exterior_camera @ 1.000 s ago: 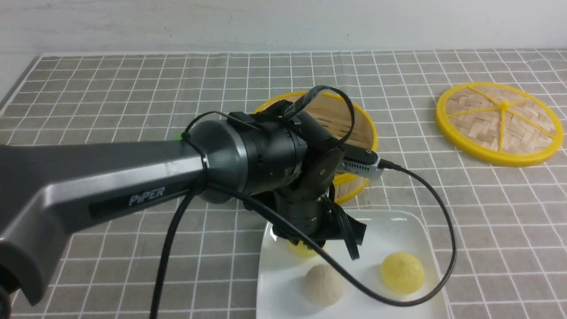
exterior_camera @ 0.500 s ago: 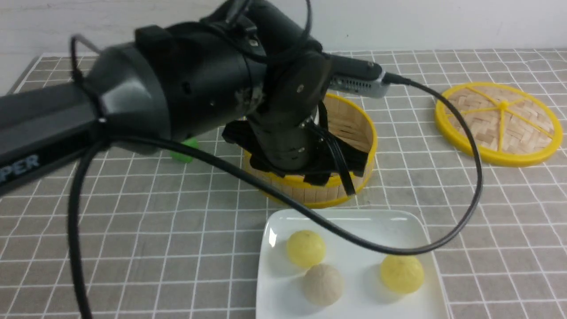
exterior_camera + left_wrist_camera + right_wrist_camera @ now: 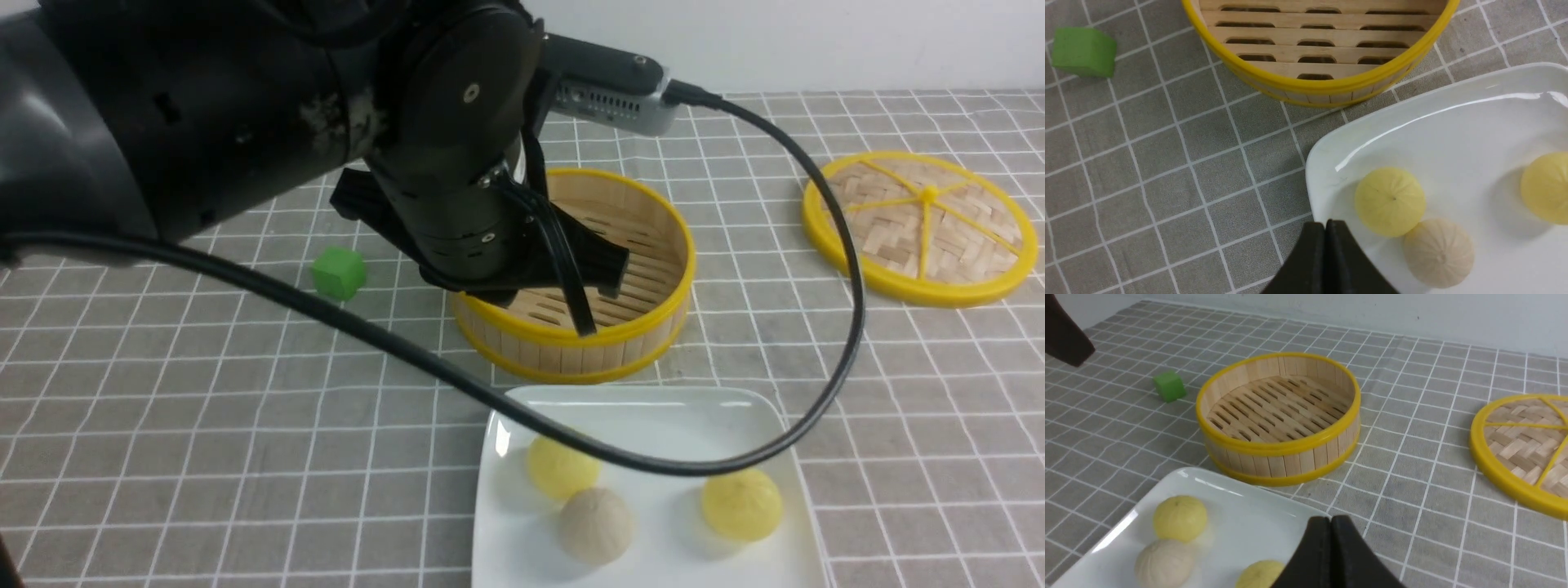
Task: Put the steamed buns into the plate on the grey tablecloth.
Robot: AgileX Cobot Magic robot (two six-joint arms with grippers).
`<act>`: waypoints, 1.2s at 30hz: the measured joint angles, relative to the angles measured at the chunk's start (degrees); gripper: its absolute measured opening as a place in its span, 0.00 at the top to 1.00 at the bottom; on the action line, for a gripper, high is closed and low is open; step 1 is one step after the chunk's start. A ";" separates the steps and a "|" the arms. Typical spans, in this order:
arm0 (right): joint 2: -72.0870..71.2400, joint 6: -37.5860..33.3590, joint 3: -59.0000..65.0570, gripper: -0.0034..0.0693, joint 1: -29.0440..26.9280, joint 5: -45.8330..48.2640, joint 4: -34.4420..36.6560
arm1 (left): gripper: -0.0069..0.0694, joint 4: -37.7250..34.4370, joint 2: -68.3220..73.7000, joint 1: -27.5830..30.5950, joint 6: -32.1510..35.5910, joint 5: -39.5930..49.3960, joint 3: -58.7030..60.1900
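The large glossy white rounded-square plate [image 3: 686,563] lay nearest on the grey tablecloth with its white-lined grid [image 3: 359,457], and it held all three steamed buns: a pale yellow dome-shaped bun [image 3: 563,469] touching a round beige-white bun [image 3: 596,526], and a second pale yellow bun [image 3: 741,505] apart from both. Just beyond the plate stood the round bamboo steamer basket with yellow rims [image 3: 571,343], its slatted floor bare in the right wrist view. A small green cube [image 3: 339,273] sat to its left, and the flat woven bamboo lid edged in yellow [image 3: 922,229] lay well apart to its right.

The black left gripper [image 3: 1329,223] was closed, fingertips together with nothing between them; the black right gripper [image 3: 1329,518] was likewise shut and without a load.

A second earlier, the left arm had hung over the plate, covering part of the first yellow bun; it had since risen and drawn back, while the buns had stayed on the plate.
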 joint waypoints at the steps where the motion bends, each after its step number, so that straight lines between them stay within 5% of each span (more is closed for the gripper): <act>1: 0.00 0.00 0.00 0.97 0.00 -0.07 0.00 | 0.91 0.00 0.00 0.00 0.00 0.00 0.00; 29: -1.70 0.27 0.30 0.95 -0.13 0.02 0.11 | 0.88 0.00 0.00 0.00 0.00 0.40 0.00; 36: -11.68 0.29 9.81 0.95 -9.34 -1.46 0.06 | 0.88 0.07 0.00 0.00 0.00 0.40 0.00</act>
